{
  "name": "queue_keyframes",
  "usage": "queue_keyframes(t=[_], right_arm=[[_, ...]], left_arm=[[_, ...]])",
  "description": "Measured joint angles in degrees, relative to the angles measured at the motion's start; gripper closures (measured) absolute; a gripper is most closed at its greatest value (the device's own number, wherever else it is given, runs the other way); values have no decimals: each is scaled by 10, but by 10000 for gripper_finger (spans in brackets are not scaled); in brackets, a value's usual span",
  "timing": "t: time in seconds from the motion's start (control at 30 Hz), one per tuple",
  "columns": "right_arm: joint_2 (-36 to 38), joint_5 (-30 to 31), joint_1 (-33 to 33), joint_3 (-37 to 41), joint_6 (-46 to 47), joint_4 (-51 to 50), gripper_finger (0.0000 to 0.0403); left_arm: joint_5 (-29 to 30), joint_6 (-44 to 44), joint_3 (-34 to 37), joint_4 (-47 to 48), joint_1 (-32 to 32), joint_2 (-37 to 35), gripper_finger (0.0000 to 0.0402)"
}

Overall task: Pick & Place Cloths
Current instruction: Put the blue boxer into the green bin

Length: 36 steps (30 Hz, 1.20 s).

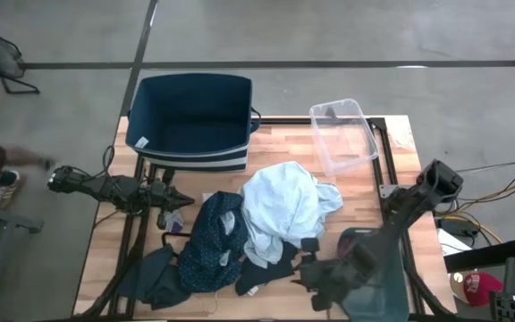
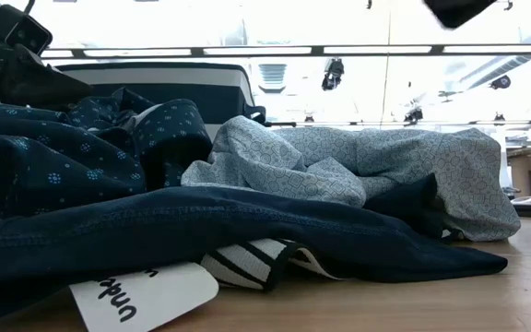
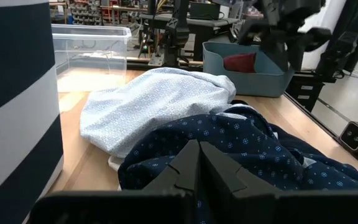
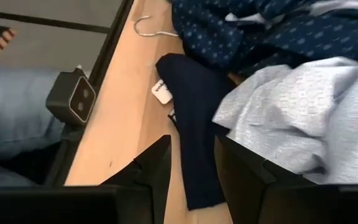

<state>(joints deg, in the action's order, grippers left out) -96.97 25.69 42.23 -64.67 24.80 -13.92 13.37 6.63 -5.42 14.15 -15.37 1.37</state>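
right gripper [image 4: 191, 165] parted, nothing held, dark navy piece [image 4: 194, 124] seen between fingers, lower centre | left gripper [image 3: 197, 163] closed, empty, above navy dotted piece [image 3: 260, 149], mid-left | pale-blue shirt [image 1: 280, 206] centre | bare counter [image 1: 392, 179] right, near clear tub [image 1: 342, 134]

From the left wrist cam, the left gripper [image 3: 197, 163] has its fingers pinched together right over the navy white-dotted piece [image 3: 241, 149], with the pale-blue shirt [image 3: 154, 102] bunched up against it and a clear plastic tub [image 3: 89, 50] further back.
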Motion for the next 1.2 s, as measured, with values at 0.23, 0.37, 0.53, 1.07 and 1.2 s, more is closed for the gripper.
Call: queue_keyframes(t=[0.23, 0.37, 0.53, 1.07, 1.2], right_arm=[[-61, -23, -26, -40, -6, -6, 260], [-102, -23, -30, -70, -42, -9, 236], [-146, -25, -32, -117, -68, -44, 214], [-245, -57, -77, -194, -66, -129, 226], [-250, -72, -83, -192, -64, -129, 246]], left_arm=[[0, 0, 0, 0, 0, 3, 383], [0, 0, 0, 0, 0, 5, 383], [0, 0, 0, 0, 0, 8, 383], [0, 0, 0, 0, 0, 9, 383], [0, 0, 0, 0, 0, 9, 383]])
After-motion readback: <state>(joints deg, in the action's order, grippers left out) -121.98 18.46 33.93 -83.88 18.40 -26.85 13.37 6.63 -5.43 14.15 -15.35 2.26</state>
